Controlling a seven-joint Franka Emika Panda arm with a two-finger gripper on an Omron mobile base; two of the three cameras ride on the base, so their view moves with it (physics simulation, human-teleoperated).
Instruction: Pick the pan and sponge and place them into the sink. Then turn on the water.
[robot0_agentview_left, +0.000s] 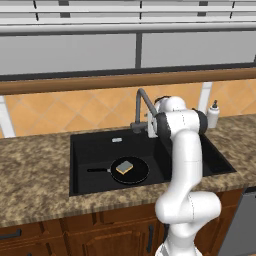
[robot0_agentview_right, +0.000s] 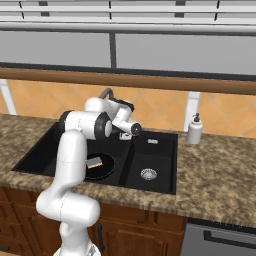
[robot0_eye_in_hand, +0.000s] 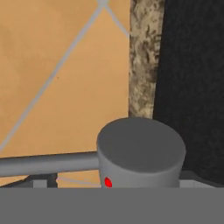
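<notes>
Pan (robot0_agentview_left: 130, 170) lies in the large basin of the sink (robot0_agentview_left: 82, 150), handle pointing left, with the sponge (robot0_agentview_left: 124, 167) resting grey-green face up inside it; both placements therefore appear complete. No stream falls from the faucet (robot0_agentview_left: 142, 102), so turning on the water is judged to be the step left. The gripper (robot0_agentview_right: 131, 129) is at the faucet base, beside the arm's upper links, and the hand view looks down closely on the grey round faucet cap (robot0_eye_in_hand: 140, 151) with its lever (robot0_eye_in_hand: 43, 165) running left; the jaws stand wide apart, holding nothing. A white soap bottle (robot0_agentview_left: 213, 115) stands on the counter (robot0_agentview_left: 35, 170) right of the sink, well clear of the lever. Nothing visible blocks the reach.
</notes>
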